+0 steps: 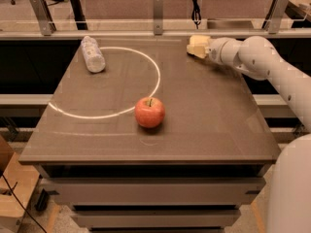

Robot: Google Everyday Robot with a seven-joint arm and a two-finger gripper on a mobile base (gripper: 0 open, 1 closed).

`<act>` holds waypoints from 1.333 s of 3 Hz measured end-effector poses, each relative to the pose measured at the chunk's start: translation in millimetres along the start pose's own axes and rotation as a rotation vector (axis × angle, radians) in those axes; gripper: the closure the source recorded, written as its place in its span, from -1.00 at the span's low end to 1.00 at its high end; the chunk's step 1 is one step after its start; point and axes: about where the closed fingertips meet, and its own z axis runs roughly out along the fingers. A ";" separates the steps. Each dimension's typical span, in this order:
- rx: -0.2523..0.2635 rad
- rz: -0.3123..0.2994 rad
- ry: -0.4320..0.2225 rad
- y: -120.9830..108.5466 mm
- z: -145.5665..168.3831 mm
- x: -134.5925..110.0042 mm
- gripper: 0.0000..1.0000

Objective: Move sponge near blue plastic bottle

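The arm (265,62) bends leftward (elbow out), claw (196,46) clamped on the sponge (193,50) above the table's (204,130) far-right corner.

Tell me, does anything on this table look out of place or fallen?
Only the blue plastic bottle: it lies on its side at the far left. The apple sits upright; the hand is at the far right.

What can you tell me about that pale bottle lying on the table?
The blue plastic bottle looks whitish-grey and translucent, crinkled, with a paler band. It lies on its side near the far left corner of the table, beside the white arc, touching only the tabletop. The gripper is at the far right edge, well apart from it.
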 end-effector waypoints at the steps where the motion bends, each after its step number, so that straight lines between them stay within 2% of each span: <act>1: -0.073 -0.037 -0.023 21.9 -0.1 -23.5 0.77; 2: -0.232 -0.116 -0.053 73.6 -7.0 -58.9 1.00; 3: -0.279 -0.126 -0.028 86.2 -8.0 -51.1 1.00; 4: -0.305 -0.137 -0.007 96.9 -3.4 -47.2 1.00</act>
